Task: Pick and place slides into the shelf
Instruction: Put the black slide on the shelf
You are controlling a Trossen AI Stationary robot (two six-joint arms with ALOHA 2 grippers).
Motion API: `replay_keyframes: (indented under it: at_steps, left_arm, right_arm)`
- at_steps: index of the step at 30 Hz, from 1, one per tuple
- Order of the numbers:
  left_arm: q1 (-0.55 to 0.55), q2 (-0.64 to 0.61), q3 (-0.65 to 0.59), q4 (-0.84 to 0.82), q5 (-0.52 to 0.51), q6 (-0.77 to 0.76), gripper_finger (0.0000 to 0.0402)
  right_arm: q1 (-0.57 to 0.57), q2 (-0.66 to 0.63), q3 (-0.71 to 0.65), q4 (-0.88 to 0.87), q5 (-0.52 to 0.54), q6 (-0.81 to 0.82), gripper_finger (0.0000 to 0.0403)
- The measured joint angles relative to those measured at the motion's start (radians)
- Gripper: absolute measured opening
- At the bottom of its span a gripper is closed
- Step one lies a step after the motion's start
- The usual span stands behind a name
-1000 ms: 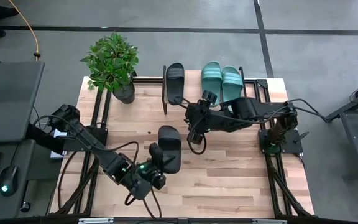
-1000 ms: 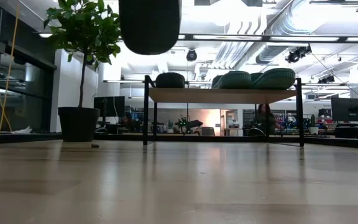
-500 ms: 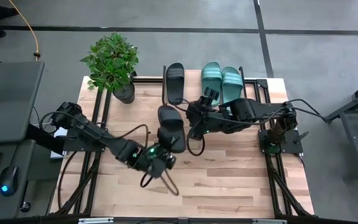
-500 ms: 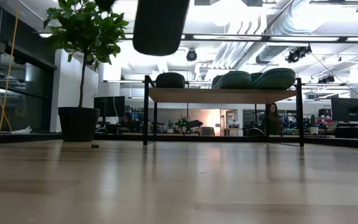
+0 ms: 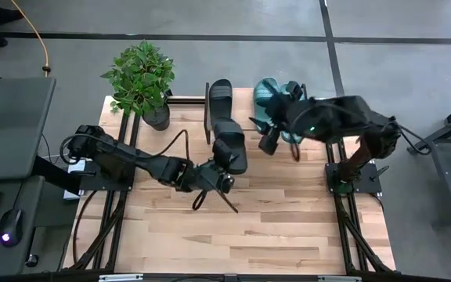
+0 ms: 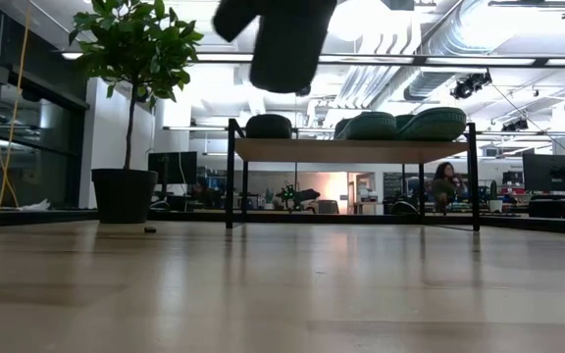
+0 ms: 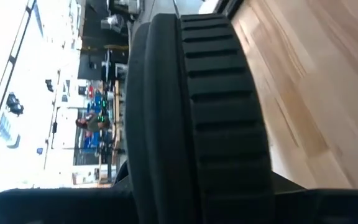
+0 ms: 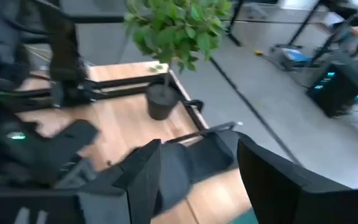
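My left gripper [image 5: 221, 174] is shut on a black slide [image 5: 230, 144] and holds it in the air near the middle of the table; the low view shows this slide [image 6: 284, 41] high above the tabletop. The shelf [image 6: 351, 149] stands at the far edge. A second black slide [image 5: 220, 97] and two teal slides [image 6: 371, 126] [image 6: 436, 123] rest sole-down on its plank top. My right gripper [image 5: 270, 141] is open and raised in front of the shelf, right of the carried slide. The right arm hides part of the teal slides from above. My left gripper holds the black slide by its near end [image 5: 224, 163], pinched between the two fingers, coming level from the table's near-left side. The slide is lifted clear and points away toward the shelf. In the left wrist view its ridged sole [image 7: 224, 106] stands on edge above the fingers [image 7: 328, 200].
A potted plant [image 5: 140, 78] stands at the table's far left corner, beside the shelf's left leg [image 6: 231, 175]. Bare tabletop [image 5: 233, 227] lies on the near side. A person [image 6: 447, 184] shows in the room behind the shelf.
My left gripper has carried the black slide from the table's near middle toward the far edge and somewhat right, closer to the shelf, and the slide has turned along with it. My right arm has risen and drawn back toward the far right, over the teal slides.
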Motion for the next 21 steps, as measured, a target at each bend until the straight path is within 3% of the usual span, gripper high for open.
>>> replay_keyframes:
  at_steps: [7,21]
  left_arm:
    - [0.100,0.000,0.000,0.108,0.075,0.081,0.0083]
    - [0.235,0.000,0.000,0.221,0.254,0.114,0.0083]
  right_arm:
    - [-0.016,-0.039,-0.001,0.000,-0.077,-0.022,0.0202]
    - [-0.016,-0.038,-0.002,-0.007,-0.085,-0.044,0.0202]
